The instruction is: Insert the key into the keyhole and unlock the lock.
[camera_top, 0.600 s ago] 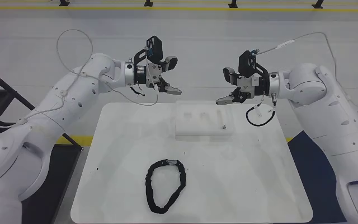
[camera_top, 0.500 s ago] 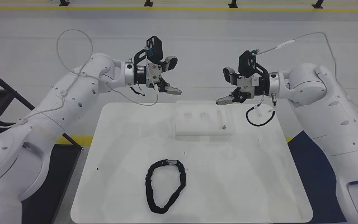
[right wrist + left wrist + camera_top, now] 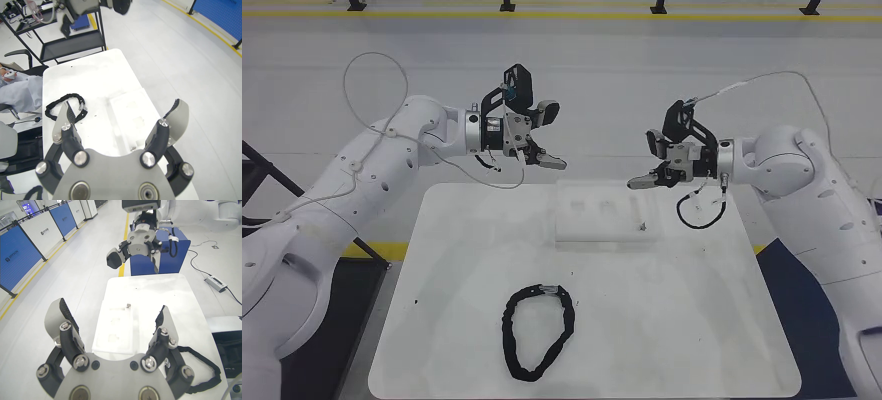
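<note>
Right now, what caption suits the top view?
Left gripper and right gripper, jaws open, flank a white foam tray holding a small metal key; black sleeved chain lock lies apart.

We've got a white table [image 3: 442, 330] carrying a white foam tray [image 3: 582, 236] at its far edge. Past one end stands a blue cabinet [image 3: 179, 262], with a power brick [image 3: 216, 283] on the floor nearby. Past the other end is a black shelf cart [image 3: 71, 43].
</note>
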